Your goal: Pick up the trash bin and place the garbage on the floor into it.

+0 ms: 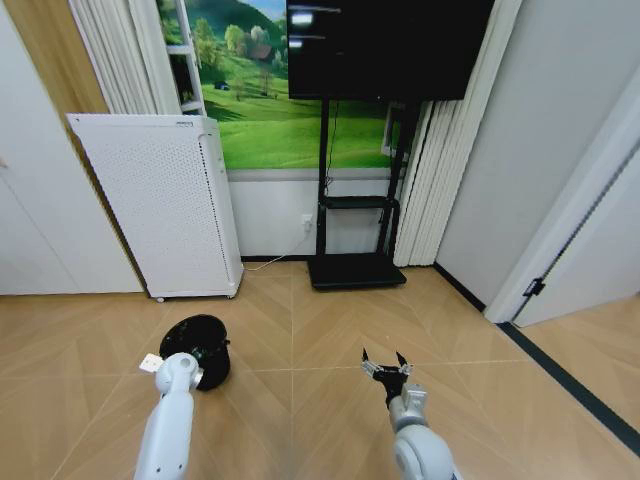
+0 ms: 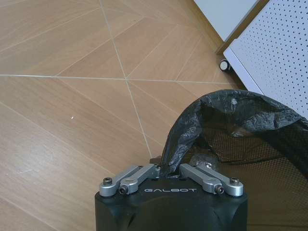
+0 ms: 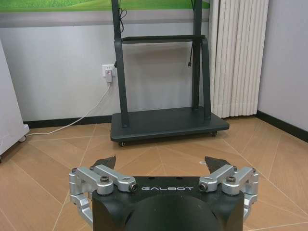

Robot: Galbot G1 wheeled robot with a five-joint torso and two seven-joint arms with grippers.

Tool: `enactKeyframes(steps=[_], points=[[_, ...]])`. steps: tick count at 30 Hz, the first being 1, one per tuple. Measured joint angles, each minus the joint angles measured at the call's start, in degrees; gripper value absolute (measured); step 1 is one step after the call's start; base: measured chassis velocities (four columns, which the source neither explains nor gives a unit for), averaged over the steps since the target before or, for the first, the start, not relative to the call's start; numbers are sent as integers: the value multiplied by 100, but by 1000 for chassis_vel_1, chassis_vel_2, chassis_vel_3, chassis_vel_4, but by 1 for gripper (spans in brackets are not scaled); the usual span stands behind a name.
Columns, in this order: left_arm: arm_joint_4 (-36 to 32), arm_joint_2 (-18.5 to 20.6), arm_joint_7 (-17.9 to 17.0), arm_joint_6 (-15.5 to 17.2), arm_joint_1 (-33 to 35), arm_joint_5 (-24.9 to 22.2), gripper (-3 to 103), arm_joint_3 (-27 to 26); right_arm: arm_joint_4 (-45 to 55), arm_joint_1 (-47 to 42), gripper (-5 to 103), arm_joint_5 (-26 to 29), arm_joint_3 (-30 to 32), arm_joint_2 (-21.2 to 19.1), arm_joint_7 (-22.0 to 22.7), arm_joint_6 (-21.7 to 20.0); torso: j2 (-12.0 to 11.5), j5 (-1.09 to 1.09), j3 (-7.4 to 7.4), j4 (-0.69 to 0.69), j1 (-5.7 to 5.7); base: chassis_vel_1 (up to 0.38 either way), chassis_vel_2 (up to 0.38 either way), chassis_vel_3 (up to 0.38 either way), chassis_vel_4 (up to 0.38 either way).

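Two claws in play. The left claw [image 2: 166,169] is down at the trash bin [image 1: 197,350], which sits on the wood floor [image 1: 320,330] just in front of the white perforated appliance [image 1: 160,205]. In the left wrist view its jaws are drawn narrow, pinching the bin's near rim along with the black liner bag [image 2: 211,113] draped over it. The right claw [image 1: 385,366] hangs spread wide and empty, well apart to the right, pointed toward the TV stand base [image 3: 168,124].

Handling, as judged: mesh wall looks light and fairly stiff, so a rim grip should lift it, though it will likely tilt from one side. The liner is thin, crinkled and slick; bite the rim itself, not film alone.

A small white piece [image 1: 150,363] seen just beside the bin is part of the left wrist.

Legible writing: "GALBOT" on both claw housings.
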Motion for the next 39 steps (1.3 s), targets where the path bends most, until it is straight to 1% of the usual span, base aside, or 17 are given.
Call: enactKeyframes(steps=[8,13,15,16,19,20,23,24,25,26,28,29,32,33,34,38,39], points=[[276,-23,115,8,-144,18,4,7,-88,-28,100,0,29,-8,-8,122,0,0,0,0,0,0,0,0,0],[265,-44,164,-55,-74,317,2,35,-165,-25,100,-23,48,-8,-42,180,0,0,0,1,0,0,0,0,0],[161,-63,257,-58,-22,482,12,27,-259,-26,100,-29,60,-7,-85,221,0,1,-1,0,-1,0,0,0,0],[161,-63,257,-58,-22,482,12,27,-259,-26,100,-29,60,-7,-85,221,0,1,-1,0,-1,0,0,0,0],[75,2,386,-48,9,562,28,5,-336,-46,100,-128,64,-8,-162,333,0,1,-1,0,-1,0,0,0,0],[75,2,386,-48,9,562,28,5,-336,-46,100,-128,64,-8,-162,333,0,1,-1,0,-1,0,0,0,0],[63,78,465,-16,-15,571,45,-25,-337,-73,100,-189,71,0,-251,393,0,0,0,0,-1,0,0,0,0],[63,78,465,-16,-15,571,45,-25,-337,-73,100,-189,71,0,-251,393,0,0,0,0,-1,0,0,0,0],[57,92,495,-13,-25,588,51,-31,-349,-68,100,-190,67,7,-257,398,0,0,-1,0,-1,0,0,0,0],[54,100,531,-12,-28,635,51,-33,-363,-61,100,-191,62,14,-257,398,0,0,0,-1,-1,0,0,0,0],[37,99,678,-18,-14,830,61,-36,-373,-42,100,-189,50,23,-257,398,0,0,0,0,-1,0,0,0,0],[37,99,678,-18,-14,830,61,-36,-373,-42,100,-189,50,23,-257,398,0,0,0,0,-1,0,0,0,0],[-92,72,1316,-101,165,1556,78,4,-372,-16,100,-164,36,27,-256,394,0,0,0,0,-1,0,0,0,0],[-176,60,1614,-139,257,1829,78,42,-372,-7,100,-157,29,26,-256,392,1,0,0,1,-1,0,0,0,0],[-176,60,1614,-139,257,1829,78,42,-372,-7,100,-157,29,26,-256,392,1,0,0,1,-1,0,0,0,0],[-636,-40,2999,-381,742,3051,97,206,-375,24,100,-119,37,57,-253,384,1,2,-1,-2,-1,0,0,0,0],[-636,-40,2999,-381,742,3051,97,206,-375,24,100,-119,37,57,-253,384,1,2,-1,-2,-1,0,0,0,0]])
